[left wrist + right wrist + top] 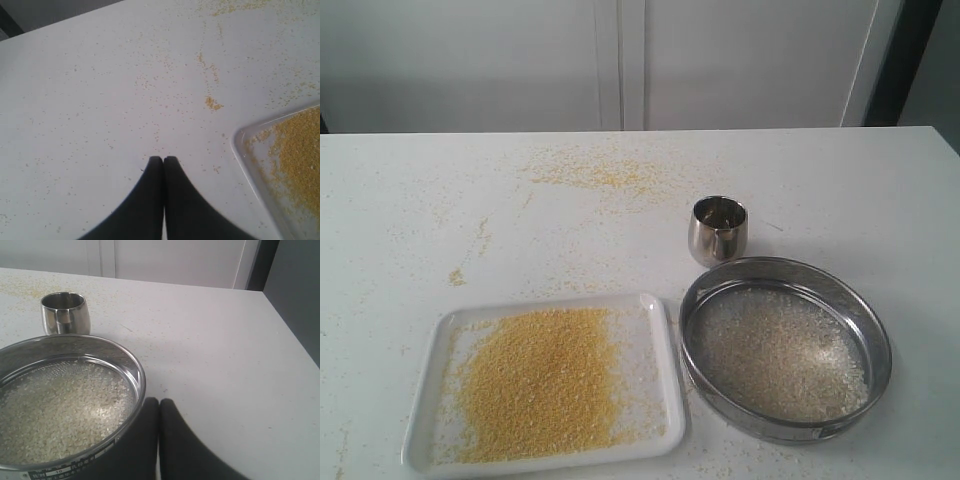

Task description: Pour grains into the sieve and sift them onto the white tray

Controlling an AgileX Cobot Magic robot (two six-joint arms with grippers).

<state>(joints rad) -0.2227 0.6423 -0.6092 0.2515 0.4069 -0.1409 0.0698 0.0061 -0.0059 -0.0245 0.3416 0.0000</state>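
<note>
The right pincer (159,401) was closed and held nothing. The sieve (136,371) stood just beside its tips; whether they touched I cannot tell. The left pincer (163,159) was also closed and empty, above the counter (75,125), with a corner of the tray (239,146) near it but apart. In the exterior view the sieve stood right of the tray, almost touching it, with a steel cup (717,230) just behind. Pale rice-like grains (780,355) lay in the sieve; fine yellow meal (540,385) covered the tray's middle. Yellow crumbs (600,172) were strewn over the counter.

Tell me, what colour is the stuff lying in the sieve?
Pale whitish grains, clearest in the right wrist view.
</note>
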